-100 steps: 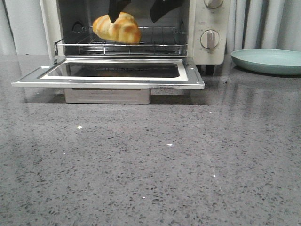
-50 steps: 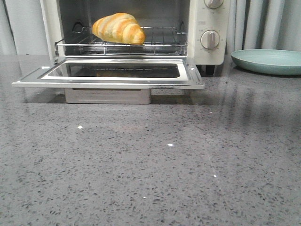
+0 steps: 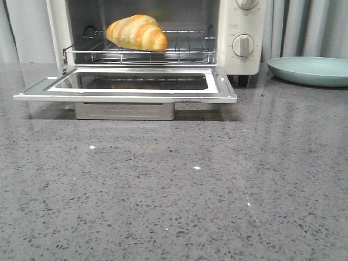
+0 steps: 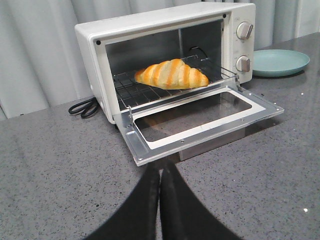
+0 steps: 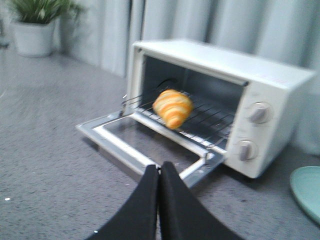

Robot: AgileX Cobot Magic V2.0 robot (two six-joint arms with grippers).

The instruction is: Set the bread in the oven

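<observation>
The bread (image 3: 137, 32) is a golden-brown striped roll. It lies on the wire rack inside the cream-white oven (image 3: 242, 60), whose glass door (image 3: 128, 82) is folded down flat. It also shows in the left wrist view (image 4: 171, 75) and the right wrist view (image 5: 172, 108). My left gripper (image 4: 160, 167) is shut and empty, back from the door's front edge. My right gripper (image 5: 159, 167) is shut and empty, also back from the door. Neither gripper shows in the front view.
A pale green plate (image 3: 310, 70) sits right of the oven, also in the left wrist view (image 4: 278, 62). A black power cord (image 4: 84, 107) lies beside the oven. A potted plant (image 5: 35, 25) stands far off. The oven's knobs (image 3: 243, 45) face front. Grey speckled counter (image 3: 174, 185) spreads in front.
One second ago black fingers were inside the oven at the bread. They let it go and withdrew. The bread now rests on the rack, unmoved over the last half second.
</observation>
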